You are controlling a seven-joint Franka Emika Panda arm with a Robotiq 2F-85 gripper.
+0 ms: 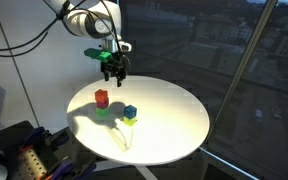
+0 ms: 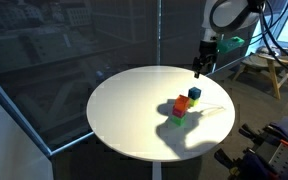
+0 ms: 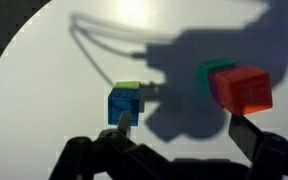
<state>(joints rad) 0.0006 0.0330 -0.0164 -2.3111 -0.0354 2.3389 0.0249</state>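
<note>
My gripper (image 1: pixel 113 72) hangs open and empty above the far part of the round white table (image 1: pixel 174 120); it also shows in an exterior view (image 2: pixel 198 70) and in the wrist view (image 3: pixel 184 125). A red block (image 1: pixel 101 97) sits on a magenta block, which sits on a green block (image 1: pixel 102 110). A blue block (image 1: pixel 130 111) sits on a yellow-green block (image 1: pixel 130 120) beside them. In the wrist view the blue block (image 3: pixel 123 104) lies left of the jaws and the red block (image 3: pixel 241 88) right, both below the gripper. The blocks also show in an exterior view: red (image 2: pixel 182 105), blue (image 2: pixel 194 93).
The table edge drops off all round (image 2: pixel 104 125). Dark windows stand behind the table (image 2: pixel 54 50). A wooden stool (image 2: pixel 259 68) and equipment (image 1: pixel 19 150) stand near the table. Cables (image 1: pixel 24 40) hang from the arm.
</note>
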